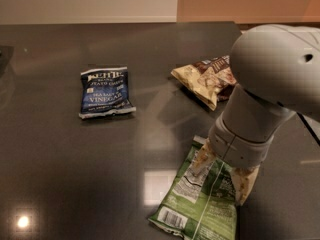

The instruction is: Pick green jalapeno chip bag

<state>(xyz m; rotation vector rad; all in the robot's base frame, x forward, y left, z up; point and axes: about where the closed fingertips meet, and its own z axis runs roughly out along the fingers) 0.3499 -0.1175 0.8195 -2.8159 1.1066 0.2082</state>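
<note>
The green jalapeno chip bag lies flat on the dark table at the front right. Its white nutrition label and barcode face up. My gripper points down onto the bag's upper end, under the big grey wrist. Its two tan fingers stand apart, one on the bag's left edge and one on its right. The bag's top edge is hidden under the wrist. The bag rests on the table.
A blue vinegar chip bag lies at the left middle. A tan-and-brown snack bag lies behind my arm, partly hidden by it. A pale wall runs along the table's far edge.
</note>
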